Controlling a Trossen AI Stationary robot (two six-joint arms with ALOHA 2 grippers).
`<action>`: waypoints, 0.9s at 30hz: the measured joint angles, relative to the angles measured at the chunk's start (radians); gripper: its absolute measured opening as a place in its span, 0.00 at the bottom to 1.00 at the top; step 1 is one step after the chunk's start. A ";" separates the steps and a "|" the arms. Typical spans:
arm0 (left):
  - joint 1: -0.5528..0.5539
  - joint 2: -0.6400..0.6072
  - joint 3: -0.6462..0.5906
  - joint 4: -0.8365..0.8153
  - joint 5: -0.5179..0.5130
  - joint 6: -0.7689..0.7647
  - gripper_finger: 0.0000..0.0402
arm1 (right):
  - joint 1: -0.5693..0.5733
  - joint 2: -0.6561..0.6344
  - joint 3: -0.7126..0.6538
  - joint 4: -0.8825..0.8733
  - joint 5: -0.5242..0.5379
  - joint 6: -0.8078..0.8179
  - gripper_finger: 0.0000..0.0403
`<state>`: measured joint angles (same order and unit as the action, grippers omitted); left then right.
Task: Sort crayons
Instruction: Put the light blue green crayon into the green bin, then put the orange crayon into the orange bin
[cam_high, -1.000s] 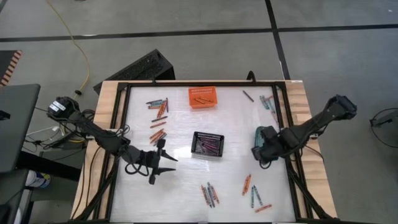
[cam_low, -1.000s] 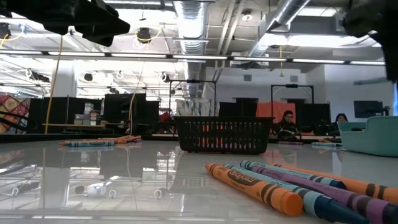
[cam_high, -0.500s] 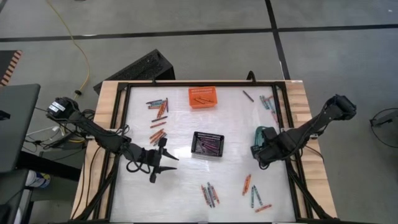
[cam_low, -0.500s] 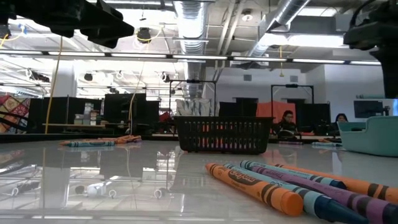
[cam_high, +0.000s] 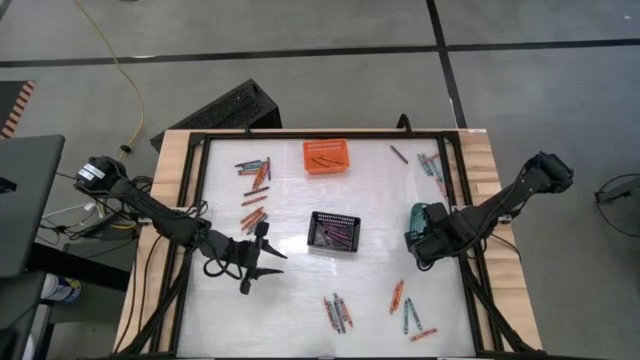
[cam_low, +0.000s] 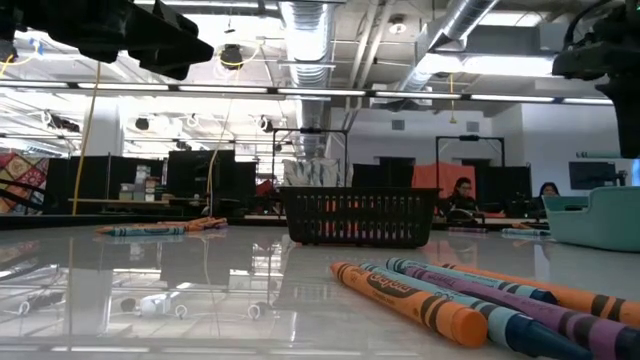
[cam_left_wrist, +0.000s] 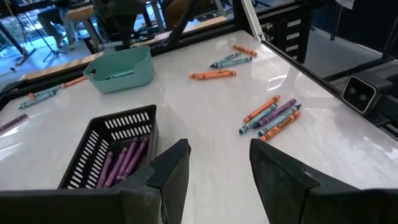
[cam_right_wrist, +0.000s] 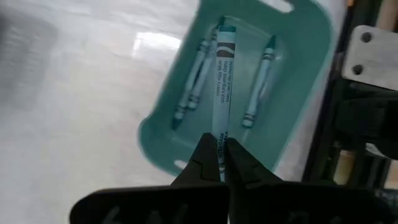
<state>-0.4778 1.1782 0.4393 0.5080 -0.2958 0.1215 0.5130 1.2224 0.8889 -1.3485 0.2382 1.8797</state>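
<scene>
My right gripper (cam_right_wrist: 221, 163) is shut on a teal crayon (cam_right_wrist: 222, 81) over the teal basket (cam_right_wrist: 298, 112) at the table's right side; three teal crayons (cam_right_wrist: 193, 74) lie in that basket. In the high view this gripper (cam_high: 425, 243) stands at the basket's near end (cam_high: 428, 215). My left gripper (cam_left_wrist: 217, 160) is open and holds nothing; it hovers left of the black basket (cam_left_wrist: 106, 155), which holds purple crayons (cam_left_wrist: 127, 158). Loose crayons (cam_high: 337, 312) lie on the white table. My right gripper pinches one end of the teal crayon (cam_right_wrist: 219, 144) between its two fingertips. The fingers slant steeply down from above, and the crayon runs on ahead of them in their own line. Its free end (cam_right_wrist: 227, 30) is over the basket's inside; whether it touches the floor I cannot tell.
An orange basket (cam_high: 330, 156) stands at the far middle. Crayon clusters lie at the far left (cam_high: 255, 170), left middle (cam_high: 253, 215), far right (cam_high: 432, 165) and near right (cam_high: 405, 310). A black frame (cam_high: 200, 190) rims the table. In the low view, crayons (cam_low: 450, 300) lie close in front.
My right gripper has sunk a little over the teal basket with the teal crayon still held, and has rolled slightly about its own line.
</scene>
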 joint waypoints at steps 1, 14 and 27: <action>0.000 0.000 0.000 0.000 0.000 0.000 0.40 | -0.005 0.000 -0.010 0.000 0.000 0.003 0.00; 0.000 0.000 0.000 -0.016 0.000 -0.021 0.40 | -0.053 -0.033 -0.129 0.090 0.050 0.005 0.13; 0.010 0.000 0.000 -0.019 -0.003 -0.039 0.40 | 0.042 -0.090 -0.026 0.147 0.128 -0.225 0.33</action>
<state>-0.4679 1.1782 0.4393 0.4891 -0.2989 0.0822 0.5546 1.1322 0.8625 -1.2014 0.3661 1.6544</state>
